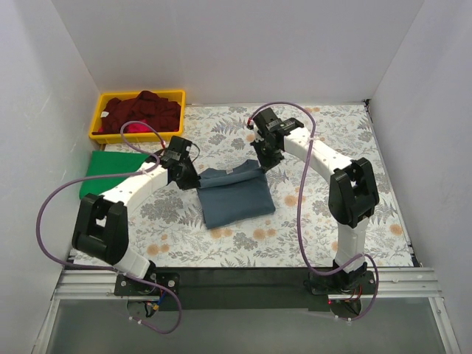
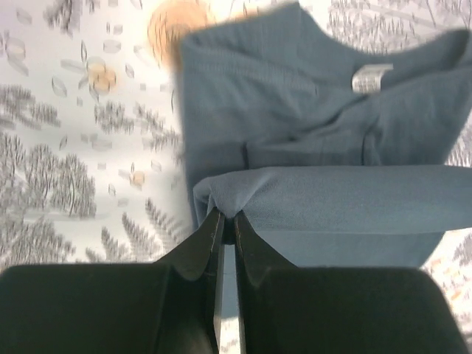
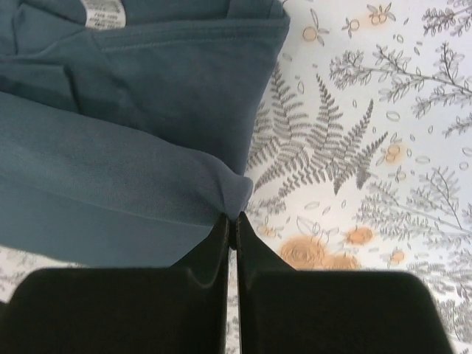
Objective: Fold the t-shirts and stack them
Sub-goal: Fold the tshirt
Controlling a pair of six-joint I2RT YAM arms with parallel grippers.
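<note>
- White walls point(image 1: 236, 44) box in the bench point(image 1: 398, 214), which is covered by a grey and orange floral cloth point(image 1: 214, 131).
- The blue shirt point(image 1: 236, 195) lies folded at the centre of the top view.
- A green shirt point(image 1: 107, 171) lies flat at the left edge.
- A yellow bin point(image 1: 99, 125) at the upper left holds dark red shirts point(image 1: 144, 112) and a pink one point(image 1: 135, 129).
- The left claw point(image 2: 227, 217) is clamped on the blue shirt's upper left corner, and the right claw point(image 3: 231, 217) on its upper right corner.
- The wrist views show the white neck label point(image 2: 371, 76).
</note>
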